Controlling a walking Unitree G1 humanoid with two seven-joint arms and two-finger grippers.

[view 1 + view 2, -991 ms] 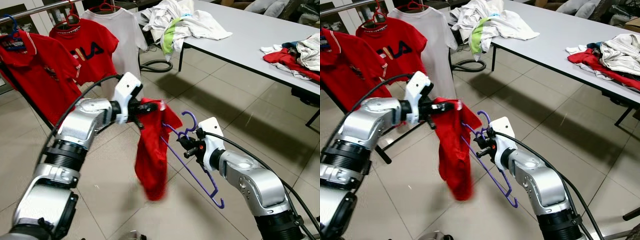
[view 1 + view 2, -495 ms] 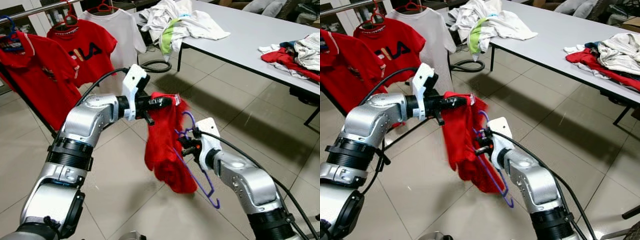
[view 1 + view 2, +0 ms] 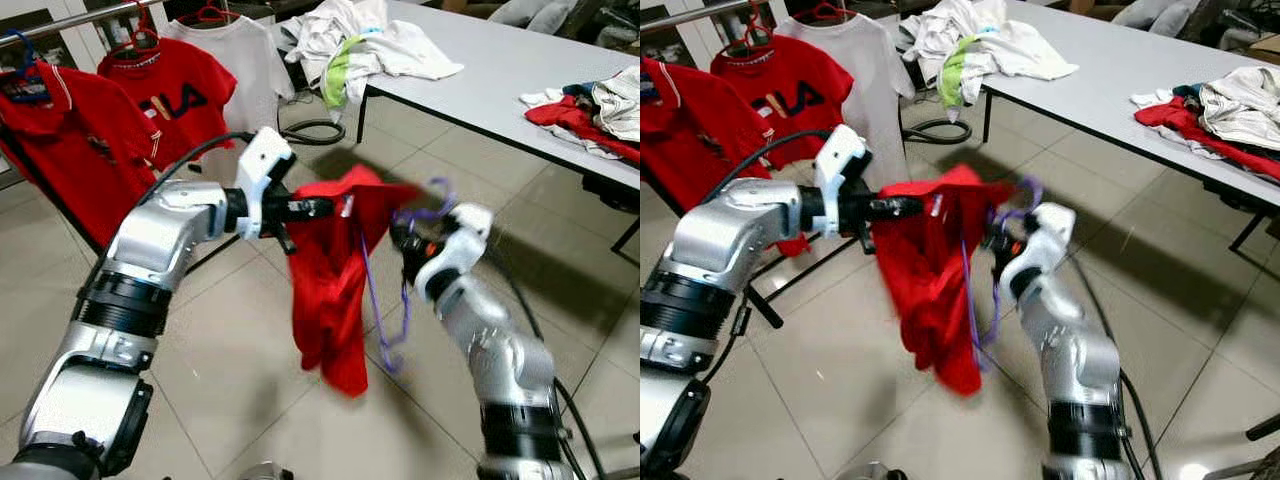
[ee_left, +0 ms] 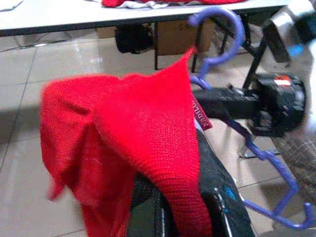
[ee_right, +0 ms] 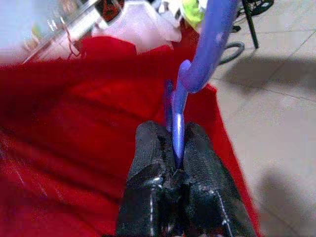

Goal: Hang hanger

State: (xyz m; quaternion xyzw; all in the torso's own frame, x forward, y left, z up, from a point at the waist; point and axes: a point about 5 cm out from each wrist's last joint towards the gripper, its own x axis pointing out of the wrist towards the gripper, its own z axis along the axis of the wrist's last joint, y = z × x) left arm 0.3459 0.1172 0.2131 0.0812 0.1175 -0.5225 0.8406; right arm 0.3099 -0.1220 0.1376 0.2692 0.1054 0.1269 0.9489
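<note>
Purple plastic hanger (image 3: 400,270), thin, light and probably springy, sits mid-air between the arms; the right gripper (image 5: 174,163) has its fingers clamped on the neck below the hook, a sound hold. At its 9 o'clock, the left gripper (image 3: 318,208) pinches the soft red shirt (image 3: 335,290), which hangs limp and will sway, so support its collar.

The right gripper (image 3: 408,240) and the purple hanger (image 3: 385,300) are blurred; the red shirt (image 3: 335,280) covers the left gripper's (image 3: 325,207) fingertips.
</note>
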